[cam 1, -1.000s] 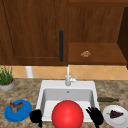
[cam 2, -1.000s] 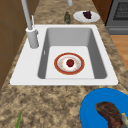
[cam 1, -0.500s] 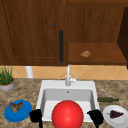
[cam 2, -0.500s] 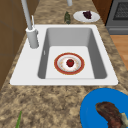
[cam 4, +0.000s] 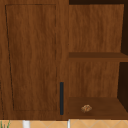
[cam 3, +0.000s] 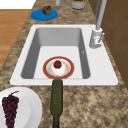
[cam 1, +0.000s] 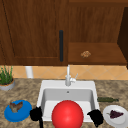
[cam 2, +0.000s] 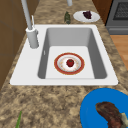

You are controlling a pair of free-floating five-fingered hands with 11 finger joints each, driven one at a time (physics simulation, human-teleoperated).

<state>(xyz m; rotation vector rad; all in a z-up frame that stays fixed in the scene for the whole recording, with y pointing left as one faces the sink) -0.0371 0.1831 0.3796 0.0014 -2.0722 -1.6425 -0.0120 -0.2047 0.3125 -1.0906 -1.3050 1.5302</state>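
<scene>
While both the left hand [cam 1: 36,113] and right hand [cam 1: 96,116] hover, fingers curled on nothing, brown granite counter [cam 2: 50,105] surrounds the white sink [cam 2: 20,75].

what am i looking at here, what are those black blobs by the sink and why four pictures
The black blobs are the robot: two floating hands with no arms. The left hand and right hand hover at the front of the sink, either side of a big red ball.

One camera faces the sink, two look along it from the left and right, and one looks up at the wall cabinet with its open shelf.

In the basin lies a red-rimmed plate with a small red fruit. On the counter: a blue plate with brown food, a white plate of grapes, a green bottle, a potted plant.
</scene>
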